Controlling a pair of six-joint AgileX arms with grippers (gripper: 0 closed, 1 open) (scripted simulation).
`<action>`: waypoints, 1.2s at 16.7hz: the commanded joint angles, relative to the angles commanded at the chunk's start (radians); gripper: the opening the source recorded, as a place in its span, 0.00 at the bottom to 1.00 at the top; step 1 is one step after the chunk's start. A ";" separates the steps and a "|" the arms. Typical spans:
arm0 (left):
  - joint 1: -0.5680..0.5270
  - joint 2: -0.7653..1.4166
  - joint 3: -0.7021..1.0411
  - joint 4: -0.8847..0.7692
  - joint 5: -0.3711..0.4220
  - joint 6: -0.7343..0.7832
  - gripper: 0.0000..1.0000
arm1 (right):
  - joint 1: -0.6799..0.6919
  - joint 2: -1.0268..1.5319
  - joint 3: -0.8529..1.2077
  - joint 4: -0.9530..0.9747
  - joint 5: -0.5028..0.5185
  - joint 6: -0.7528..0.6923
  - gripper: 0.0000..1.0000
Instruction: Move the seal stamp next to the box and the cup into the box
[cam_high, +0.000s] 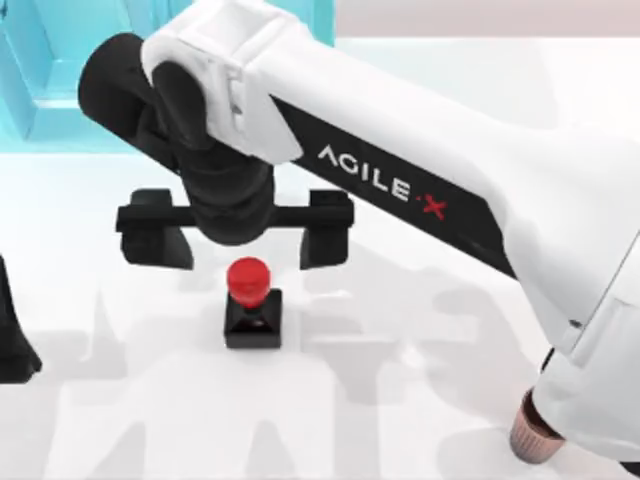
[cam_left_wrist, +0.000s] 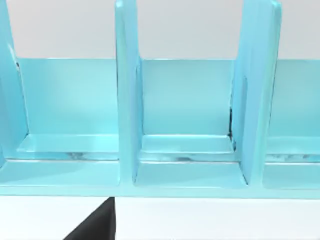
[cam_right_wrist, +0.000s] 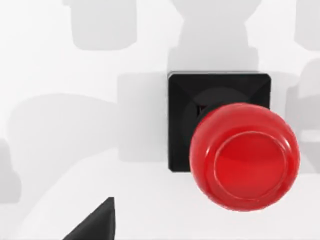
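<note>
Nearest the lens, smooth white shell of right arm (cam_high: 420, 150), black-banded and lettered, reaching from 4 o'clock toward 11 o'clock across the bench (cam_high: 400, 380). At its end, right jaws spread wide, two blocky matte-black fingers (cam_high: 325, 235) hanging level and well apart, just to 12 o'clock of the seal stamp (cam_high: 251, 305) and gripping nothing. Judged as barely begun: neither thing placed, both out on the bare white bench, no contact with either. Stamp upright near the middle of the bench, well apart from the box (cam_high: 40, 90) at 11 o'clock; seen from the right wrist as a square black block (cam_right_wrist: 185, 120) with bevelled edges, dull and hard-looking, topped by a round glossy red knob (cam_right_wrist: 244, 156) with a ringed, slightly domed crown. Cup (cam_high: 535, 435) at 5 o'clock, partly tucked under the right arm, copper-brown and metallic, with ribbed sides. Box in see-through turquoise, plastic-like and shiny, split by tall thin upright dividers (cam_left_wrist: 127, 95) into open compartments with flat floors, all empty as far as the left wrist view goes. Left arm (cam_high: 10, 335) parked at the 8 o'clock edge, facing the box. Left to do, by this reading: close on the stamp, carry it beside the box, then fetch the cup and drop it into a compartment.
</note>
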 joint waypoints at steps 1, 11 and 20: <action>0.000 0.000 0.000 0.000 0.000 0.000 1.00 | 0.000 0.000 -0.013 0.013 0.001 -0.002 1.00; 0.000 0.000 0.000 0.000 0.000 0.000 1.00 | -0.020 0.012 -0.287 0.303 -0.001 -0.023 1.00; 0.000 0.000 0.000 0.000 0.000 0.000 1.00 | -0.020 0.012 -0.287 0.303 -0.001 -0.023 0.55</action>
